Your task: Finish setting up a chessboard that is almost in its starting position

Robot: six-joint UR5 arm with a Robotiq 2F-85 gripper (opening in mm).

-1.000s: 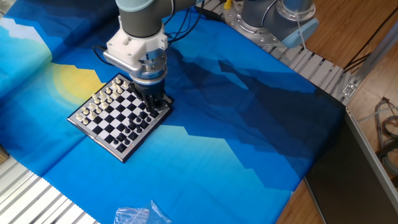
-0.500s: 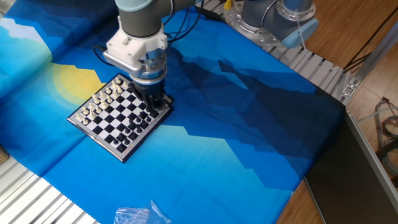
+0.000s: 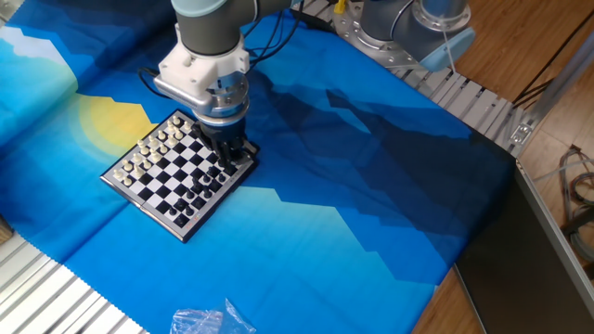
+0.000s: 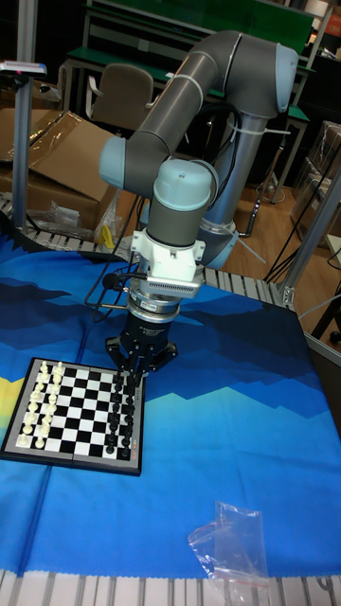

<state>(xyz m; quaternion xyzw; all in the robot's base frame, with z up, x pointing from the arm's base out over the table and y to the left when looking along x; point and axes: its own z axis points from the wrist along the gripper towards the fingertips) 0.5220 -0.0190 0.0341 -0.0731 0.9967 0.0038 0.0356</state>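
My pincer (image 3: 232, 151) hangs straight down over the chessboard (image 3: 176, 172), at the board's edge where the black pieces (image 4: 120, 421) stand. In the tall fixed view the pincer (image 4: 133, 377) sits above the far corner of that dark row, its fingertips (image 4: 124, 376) right down among the pieces there. I cannot tell whether my fingers are apart or closed on a piece; the pieces are too small and my own wrist hides the gap.

The chessboard lies flat on the blue cloth (image 3: 353, 186) that covers the surface, toward the left side of it, turned at an angle in the fixed view. The white pieces (image 3: 148, 153) line the side of the board away from my pincer, next to the yellow sun shape (image 3: 107, 125) printed on the cloth. The middle squares of the board between the two sets are mostly bare.

A crumpled clear plastic bag (image 4: 227, 549) lies on the cloth near the front edge, well apart from the board. Cardboard boxes (image 4: 47, 161) stand behind the surface.
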